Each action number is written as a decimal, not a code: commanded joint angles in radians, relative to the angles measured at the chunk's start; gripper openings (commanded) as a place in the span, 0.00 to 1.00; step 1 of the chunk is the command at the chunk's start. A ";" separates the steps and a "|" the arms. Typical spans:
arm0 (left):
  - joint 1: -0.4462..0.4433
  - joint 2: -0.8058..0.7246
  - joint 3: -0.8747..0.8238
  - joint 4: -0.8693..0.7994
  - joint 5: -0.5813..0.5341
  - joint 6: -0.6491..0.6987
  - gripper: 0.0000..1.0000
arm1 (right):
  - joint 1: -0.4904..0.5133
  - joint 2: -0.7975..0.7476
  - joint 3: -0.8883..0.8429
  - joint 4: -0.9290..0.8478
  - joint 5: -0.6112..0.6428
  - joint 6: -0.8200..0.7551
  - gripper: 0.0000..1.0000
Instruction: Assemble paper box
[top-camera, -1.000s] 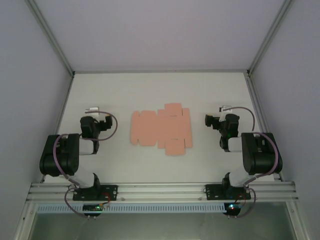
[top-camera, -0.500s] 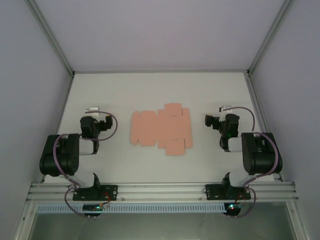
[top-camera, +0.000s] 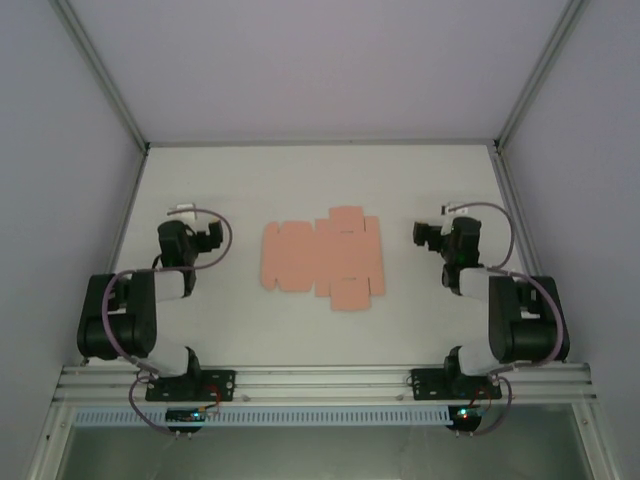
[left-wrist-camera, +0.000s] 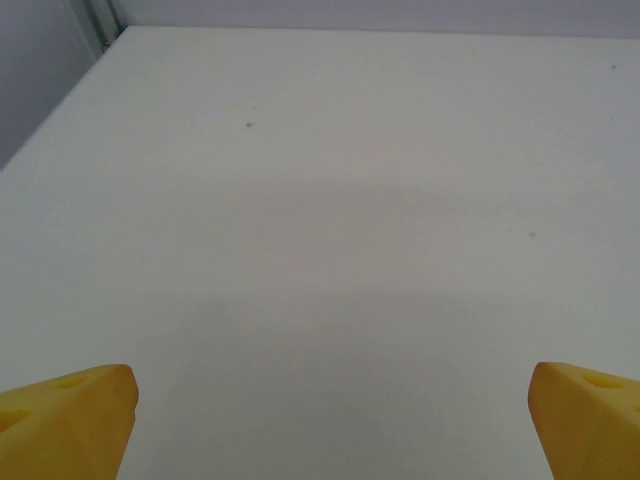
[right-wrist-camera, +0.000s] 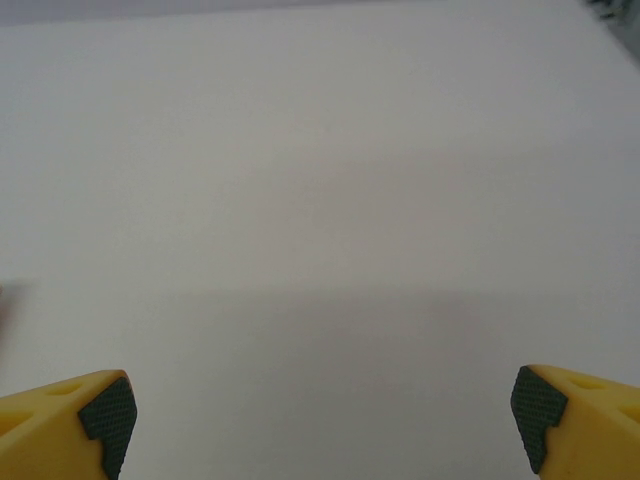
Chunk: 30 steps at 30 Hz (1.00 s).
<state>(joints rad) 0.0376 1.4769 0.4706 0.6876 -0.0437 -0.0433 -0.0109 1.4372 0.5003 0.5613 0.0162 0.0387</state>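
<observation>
So we've got the paper box (top-camera: 322, 258) as a flat die-cut sheet, salmon-pink thin card, plain and matte. It has a wide panel on its left part and square flaps sticking out at the far and near edges further right. It lies flat on the white table (top-camera: 240, 180), roughly mid-table between the two arms and well apart from both.

The table surface looks smooth and matte (the left wrist camera picks up a couple of tiny dark specks on it). A ribbed aluminium rail (top-camera: 320, 382) runs along the near edge where the arm bases are bolted.

The left gripper (left-wrist-camera: 328, 415) is spread wide with nothing between its fingers and nothing touching them. Its fingertips (left-wrist-camera: 70, 415) are chunky yellow plastic wedges. The right gripper (right-wrist-camera: 320, 415) is the same story, spread wide, holding nothing, bare table below. Its pads (right-wrist-camera: 108, 412) show a dark, finely textured rubbery face set into the yellow.

From overhead we get the sheet's whole outline and the black arm bodies with looping purplish cables. The wrist cameras give us the fingertip detail.
</observation>
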 joint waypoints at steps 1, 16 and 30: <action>0.003 -0.089 0.123 -0.263 -0.035 -0.078 0.99 | 0.030 -0.078 0.186 -0.357 0.089 0.077 0.99; -0.220 -0.020 0.330 -0.723 0.379 -0.378 1.00 | 0.443 0.136 0.493 -0.811 -0.194 0.396 0.62; -0.270 0.104 0.309 -0.653 0.555 -0.407 1.00 | 0.408 0.344 0.391 -0.773 -0.192 0.501 0.54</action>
<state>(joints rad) -0.2241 1.5555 0.7715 0.0067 0.4366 -0.4294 0.4080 1.7458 0.9524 -0.1829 -0.1703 0.4934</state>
